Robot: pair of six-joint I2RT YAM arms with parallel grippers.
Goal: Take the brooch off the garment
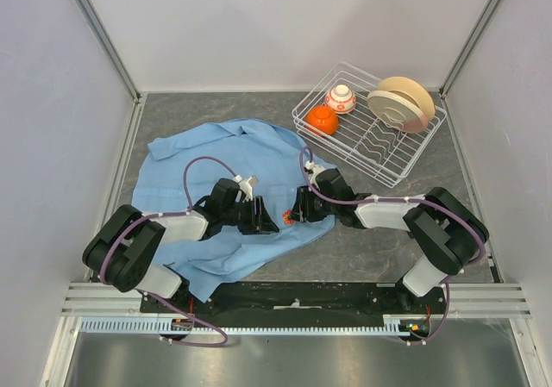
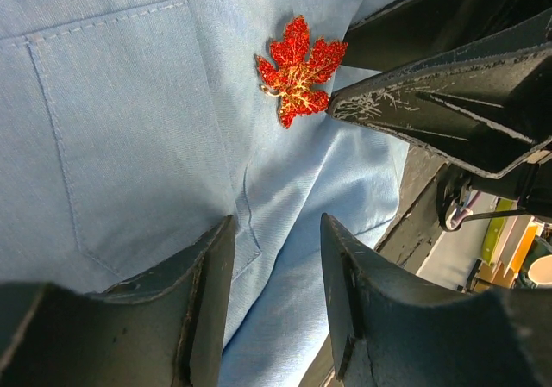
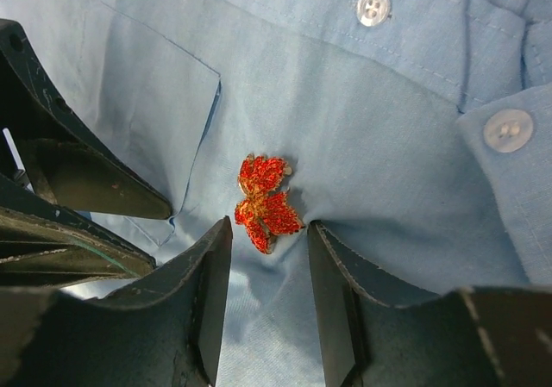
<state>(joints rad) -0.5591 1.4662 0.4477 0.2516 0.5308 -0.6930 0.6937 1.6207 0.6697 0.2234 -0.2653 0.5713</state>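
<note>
The brooch [image 3: 266, 202] is a small glittery orange-red leaf pinned to the light blue shirt [image 1: 224, 159], beside its chest pocket. It also shows in the left wrist view [image 2: 298, 68] and as a red speck from above [image 1: 287, 214]. My right gripper [image 3: 269, 232] is open, its fingertips pressing the fabric on either side of the brooch's lower tip. My left gripper [image 2: 278, 232] is open, resting on the shirt [image 2: 129, 128] a little short of the brooch, facing the right gripper's fingers [image 2: 448, 102].
A white wire dish rack [image 1: 362, 141] stands at the back right, holding an orange bowl [image 1: 323, 120], a small patterned bowl [image 1: 341, 98] and beige plates [image 1: 402, 102]. Shirt buttons [image 3: 373, 6] lie beyond the brooch. Grey tabletop [image 1: 397, 240] surrounds the shirt.
</note>
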